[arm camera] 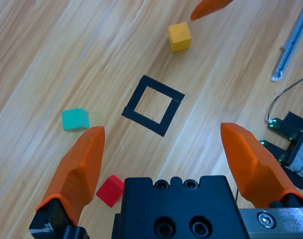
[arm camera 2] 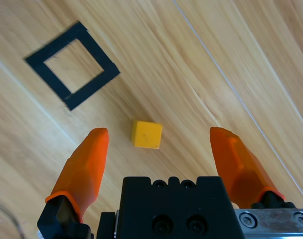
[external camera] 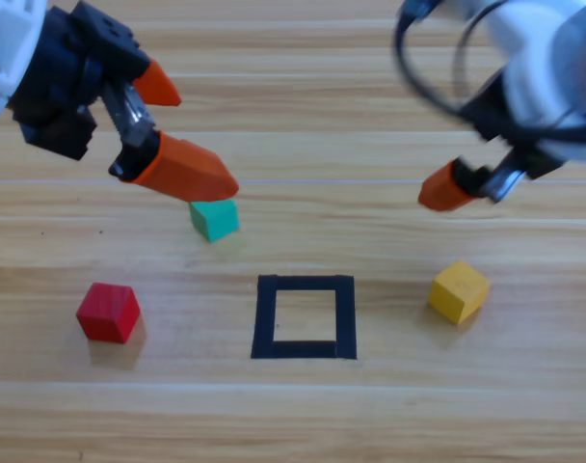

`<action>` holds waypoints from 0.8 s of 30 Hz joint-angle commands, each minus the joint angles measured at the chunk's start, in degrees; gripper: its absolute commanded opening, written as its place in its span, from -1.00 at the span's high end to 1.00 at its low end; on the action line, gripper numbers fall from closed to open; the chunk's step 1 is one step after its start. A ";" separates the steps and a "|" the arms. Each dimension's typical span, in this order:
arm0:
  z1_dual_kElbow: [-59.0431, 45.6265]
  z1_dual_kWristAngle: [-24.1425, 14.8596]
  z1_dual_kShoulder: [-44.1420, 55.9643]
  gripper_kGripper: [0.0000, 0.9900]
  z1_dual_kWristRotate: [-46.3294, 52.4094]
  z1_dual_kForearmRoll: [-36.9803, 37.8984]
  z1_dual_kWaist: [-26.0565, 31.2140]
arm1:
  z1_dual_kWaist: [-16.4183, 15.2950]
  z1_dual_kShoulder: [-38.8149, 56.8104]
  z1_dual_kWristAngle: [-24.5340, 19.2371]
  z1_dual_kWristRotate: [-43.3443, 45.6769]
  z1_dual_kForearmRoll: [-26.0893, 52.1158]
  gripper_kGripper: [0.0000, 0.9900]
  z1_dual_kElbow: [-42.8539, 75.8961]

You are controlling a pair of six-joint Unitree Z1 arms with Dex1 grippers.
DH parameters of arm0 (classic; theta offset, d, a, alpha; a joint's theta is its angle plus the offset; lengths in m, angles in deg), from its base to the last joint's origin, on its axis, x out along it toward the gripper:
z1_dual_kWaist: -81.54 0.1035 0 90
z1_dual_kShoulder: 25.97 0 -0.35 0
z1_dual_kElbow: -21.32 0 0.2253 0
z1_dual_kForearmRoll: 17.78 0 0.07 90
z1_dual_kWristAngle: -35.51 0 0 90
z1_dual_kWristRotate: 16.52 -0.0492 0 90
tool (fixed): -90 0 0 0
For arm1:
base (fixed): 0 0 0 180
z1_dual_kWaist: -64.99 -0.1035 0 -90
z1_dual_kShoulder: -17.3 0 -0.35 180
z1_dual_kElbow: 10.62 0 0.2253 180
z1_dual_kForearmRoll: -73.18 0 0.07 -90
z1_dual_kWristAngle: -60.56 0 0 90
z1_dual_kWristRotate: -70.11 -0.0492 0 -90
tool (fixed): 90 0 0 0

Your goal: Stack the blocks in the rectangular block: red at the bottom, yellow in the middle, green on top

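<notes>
The left tool point(external camera: 182, 135) hangs spread above the green cube point(external camera: 214, 219); the right tool point(arm camera 2: 159, 149), also spread, hovers over the yellow cube point(external camera: 459, 290). The red cube point(external camera: 108, 312) sits left of the taped rectangle point(external camera: 265, 318) on the table point(external camera: 293, 415).

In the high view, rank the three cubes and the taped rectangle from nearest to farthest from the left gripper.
1. Green cube, just below the left gripper.
2. Red cube, lower left.
3. Taped rectangle, centre.
4. Yellow cube, far right.
</notes>
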 commanded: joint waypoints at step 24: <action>0.41 -12.43 -23.49 -0.94 33.79 -13.10 15.00 | 5.99 -21.00 1.56 -2.09 -9.21 -0.92 -7.43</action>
